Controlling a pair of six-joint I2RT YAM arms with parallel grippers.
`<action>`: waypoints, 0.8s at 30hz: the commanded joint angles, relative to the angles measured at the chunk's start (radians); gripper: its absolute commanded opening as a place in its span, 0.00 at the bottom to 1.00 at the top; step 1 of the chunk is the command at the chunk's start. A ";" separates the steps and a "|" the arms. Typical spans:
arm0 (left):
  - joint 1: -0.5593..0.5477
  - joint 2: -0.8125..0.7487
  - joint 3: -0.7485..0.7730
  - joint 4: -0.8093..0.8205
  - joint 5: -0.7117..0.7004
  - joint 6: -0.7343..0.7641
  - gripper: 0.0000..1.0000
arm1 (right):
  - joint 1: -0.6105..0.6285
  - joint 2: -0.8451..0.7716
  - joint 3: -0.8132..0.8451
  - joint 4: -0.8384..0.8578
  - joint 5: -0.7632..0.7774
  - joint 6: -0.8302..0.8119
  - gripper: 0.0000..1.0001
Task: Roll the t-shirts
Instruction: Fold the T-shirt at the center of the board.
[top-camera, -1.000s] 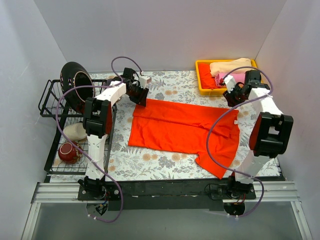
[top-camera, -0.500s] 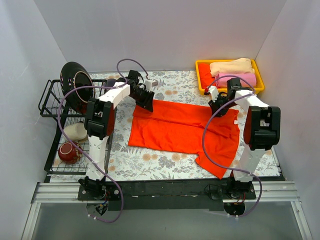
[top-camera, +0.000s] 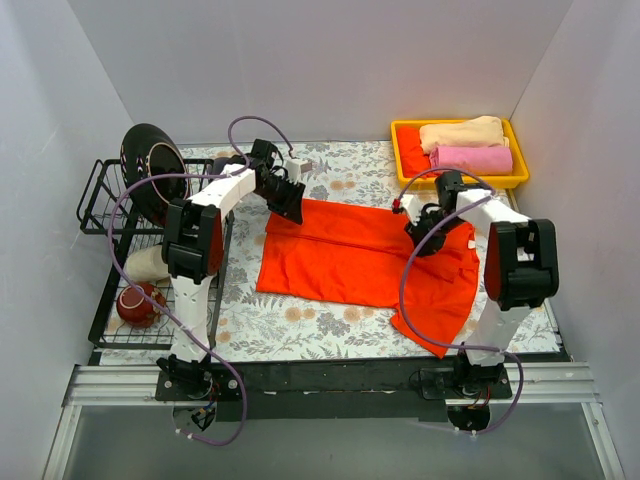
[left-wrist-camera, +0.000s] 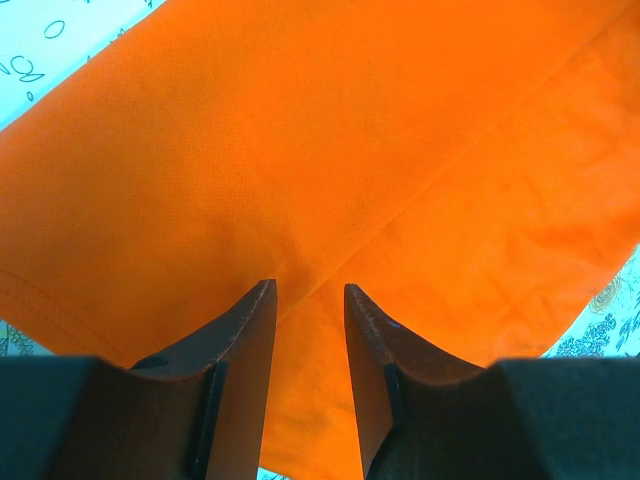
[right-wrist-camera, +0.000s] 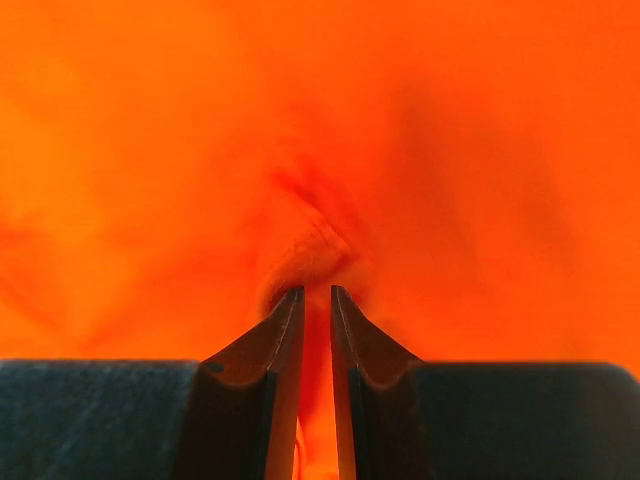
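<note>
The shirt (top-camera: 350, 255) lies flat on the table (top-camera: 300, 322). The right gripper (right-wrist-camera: 315, 292) pinches a pucker at its right; the left gripper (left-wrist-camera: 310, 290), jaws parted, sits at its far-left edge. Grasping step: left must close before folding

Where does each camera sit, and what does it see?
Top external: high behind the arms, looking down at the flowery table; both white arms show.
Left wrist: on the left arm, looking down at the bright orange-red cloth t-shirt; its parted jaws show.
Right wrist: on the right arm, close over that t-shirt; its nearly shut jaws pinch a fold.
All three see the t-shirt.
</note>
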 joint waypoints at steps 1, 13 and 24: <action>0.016 -0.100 0.013 0.018 -0.004 0.023 0.33 | 0.108 -0.193 -0.038 -0.152 -0.067 0.052 0.23; 0.024 -0.164 -0.113 0.087 0.023 -0.023 0.35 | -0.043 -0.255 0.019 -0.165 -0.021 0.175 0.24; 0.024 0.010 0.094 0.030 -0.048 -0.024 0.37 | -0.252 -0.013 0.195 -0.083 0.027 0.156 0.24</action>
